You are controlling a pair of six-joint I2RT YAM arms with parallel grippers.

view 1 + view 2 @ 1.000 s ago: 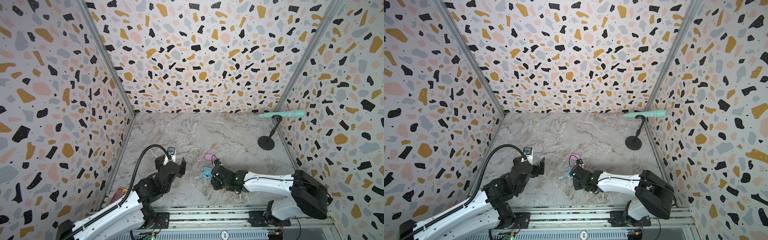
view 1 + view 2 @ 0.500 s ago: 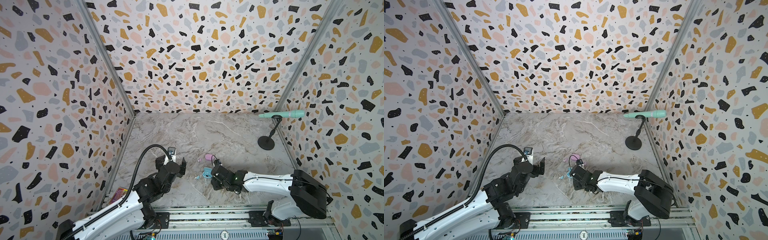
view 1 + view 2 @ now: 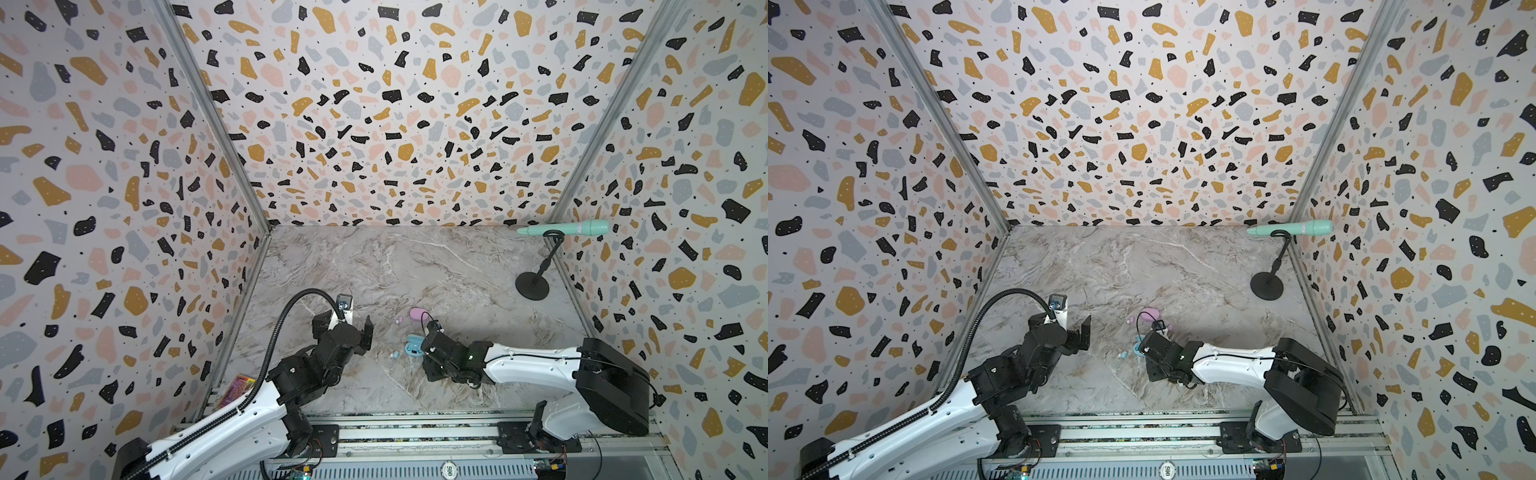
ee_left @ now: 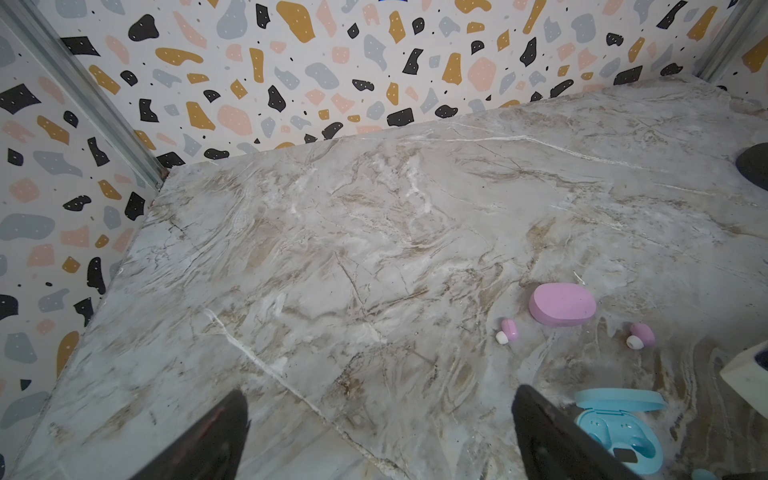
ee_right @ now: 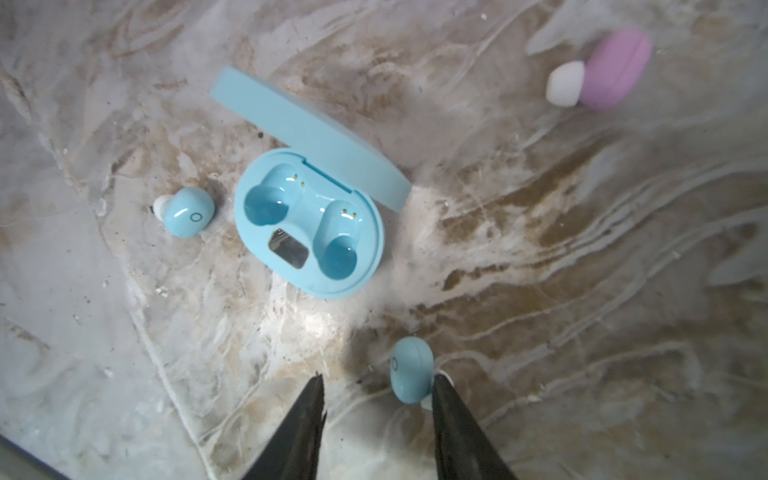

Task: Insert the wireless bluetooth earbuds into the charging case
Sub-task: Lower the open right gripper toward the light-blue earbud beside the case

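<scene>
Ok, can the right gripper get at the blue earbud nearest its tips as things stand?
Probably yes. In the right wrist view the blue earbud lies between the open jaws of the right gripper, close against one of them, with nothing else in the gap.

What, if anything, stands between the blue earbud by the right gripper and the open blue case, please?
Nothing visible: bare tabletop separates that earbud, at the right gripper's fingertips, from the blue case, its lid open, both wells empty.

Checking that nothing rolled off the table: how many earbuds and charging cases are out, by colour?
Pink earbuds: 2
Blue earbuds: 2
Pink case, closed: 1
Blue case, open and empty: 1
Total: 6
</scene>
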